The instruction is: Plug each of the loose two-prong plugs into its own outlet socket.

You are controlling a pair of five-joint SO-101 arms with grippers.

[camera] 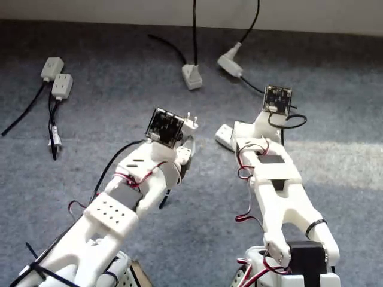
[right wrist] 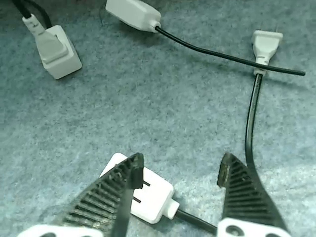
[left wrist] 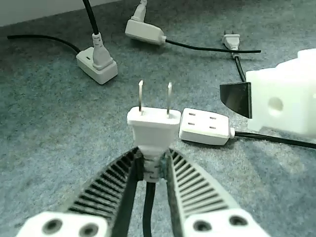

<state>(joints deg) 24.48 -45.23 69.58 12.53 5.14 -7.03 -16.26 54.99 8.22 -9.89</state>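
Grey carpet [camera: 108, 113] — five sockets [camera: 224, 136], one held plug [left wrist: 153, 123]

The left arm [camera: 119, 203] holds a two-prong plug [camera: 191, 122] over the grey carpet [camera: 90, 137], prongs pointing away from it. The right arm [camera: 275, 179] hangs beside a white outlet socket [camera: 224, 136]; a corded socket [camera: 191, 76] lies farther back

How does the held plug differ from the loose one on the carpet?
The held plug is clamped in the left gripper, the loose plug free. The held plug is raised; the loose plug lies on the carpet. Both are white, two prongs, black cords.
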